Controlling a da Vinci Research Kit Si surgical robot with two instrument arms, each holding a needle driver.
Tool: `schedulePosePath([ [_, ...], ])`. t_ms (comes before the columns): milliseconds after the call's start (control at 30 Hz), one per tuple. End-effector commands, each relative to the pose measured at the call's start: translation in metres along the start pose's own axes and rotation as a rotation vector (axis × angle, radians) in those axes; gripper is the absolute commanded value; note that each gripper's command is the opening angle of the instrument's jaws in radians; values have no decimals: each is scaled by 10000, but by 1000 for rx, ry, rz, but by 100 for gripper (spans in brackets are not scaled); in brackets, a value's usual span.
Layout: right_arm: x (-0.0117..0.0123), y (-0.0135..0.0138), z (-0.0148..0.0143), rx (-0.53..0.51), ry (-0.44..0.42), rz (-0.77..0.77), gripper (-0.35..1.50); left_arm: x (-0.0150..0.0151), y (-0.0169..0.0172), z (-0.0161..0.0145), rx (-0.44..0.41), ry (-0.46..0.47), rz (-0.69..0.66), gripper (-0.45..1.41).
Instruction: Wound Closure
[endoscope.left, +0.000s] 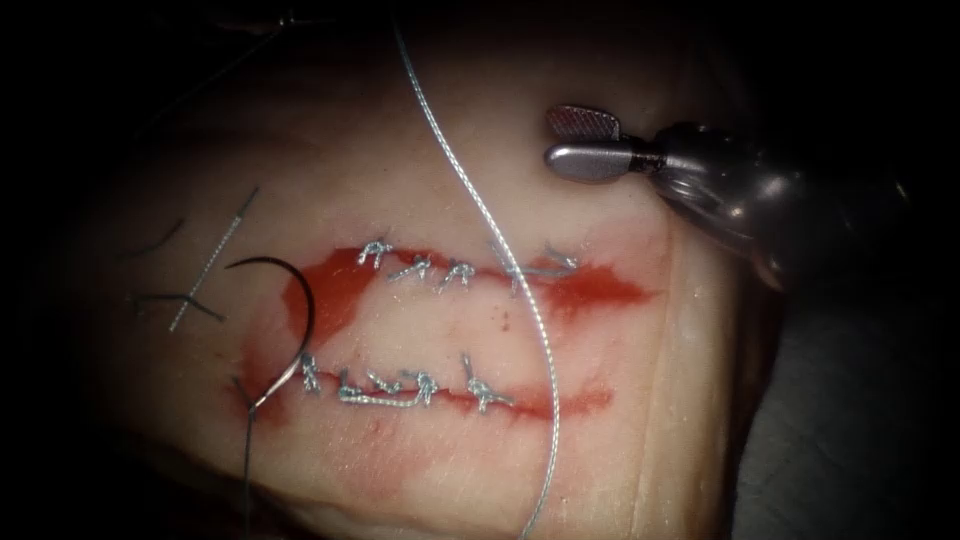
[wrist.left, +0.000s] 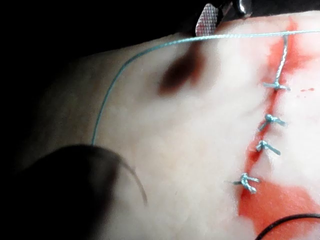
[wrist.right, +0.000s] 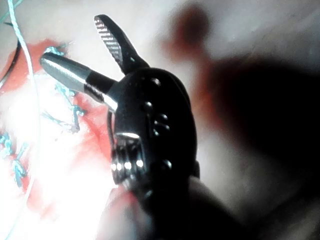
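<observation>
The tissue (endoscope.left: 420, 170) carries two cuts, an upper (endoscope.left: 470, 268) and a lower (endoscope.left: 420, 390), both crossed by knotted stitches. The curved needle (endoscope.left: 308, 312) lies free at their left ends, one end at the lower cut's left end; I cannot tell whether that end is in the tissue. A long pale thread (endoscope.left: 478, 215) runs from the top across both cuts. My right tool (endoscope.left: 580, 140) hovers above the upper cut's right part, open, holding nothing. Its open jaws show beside the thread (wrist.right: 31, 75). A dark blurred shape (wrist.left: 60, 190), likely my left tool, meets the thread (wrist.left: 107, 95).
Red fluid (endoscope.left: 340, 290) pools around both cuts, widest at their left ends. Cut ends of thread (endoscope.left: 210, 268) lie on the tissue left of the needle. The tissue's edge (endoscope.left: 720, 400) drops off at the right onto a dark surface.
</observation>
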Motion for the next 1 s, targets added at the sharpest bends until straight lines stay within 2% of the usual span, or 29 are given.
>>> schedulePosePath([
  [33, 6, -1, 9, 1, -4, -3, 135, 1, 0, 5, 21, 22, 28, 54],
  [67, 6, -1, 8, 4, -5, -5, 135, 4, -4, 3, 59, 50, 89, 73],
  [100, 6, -1, 8, 7, -6, -8, 135, 9, -12, 1, 170, 66, 192, 96],
  [133, 6, -1, 8, 7, -6, -8, 135, 9, -12, 1, 170, 66, 192, 96],
  [167, 6, -1, 8, 11, -7, -8, 136, 13, -21, -1, 266, 75, 220, 106],
  [333, 5, -2, 4, 9, -8, -8, 136, 29, -67, -18, 557, 157, 279, 118],
  [400, 5, -3, 3, 7, -7, -8, 136, 24, -77, -26, 659, 133, 261, 116],
  [433, 4, -4, 1, 4, -9, -7, 136, 13, -79, -33, 703, 68, 239, 118],
  [467, 4, -4, 1, 4, -9, -7, 136, 13, -79, -33, 703, 68, 239, 118],
  [567, 3, -6, -2, 1, -7, -7, 136, -17, -75, -44, 701, -45, 230, 113],
  [667, 2, -7, -5, -1, -5, -13, 136, -51, -81, -50, 709, -111, 185, 94],
  [700, 2, -7, -5, 0, -5, -13, 136, -62, -86, -50, 720, -122, 162, 91],
  [800, 2, -7, -6, -1, -8, -1, 136, -94, -102, -52, 768, -156, -10, 61],
  [833, 2, -7, -7, -2, -7, -1, 136, -103, -104, -53, 768, -191, -39, 59],
  [900, 2, -7, -8, -3, -7, 5, 136, -122, -101, -60, 770, -326, -99, 49],
  [1000, 1, -8, -11, -6, -11, 12, 136, -146, -90, -72, 758, -540, -160, 46],
])
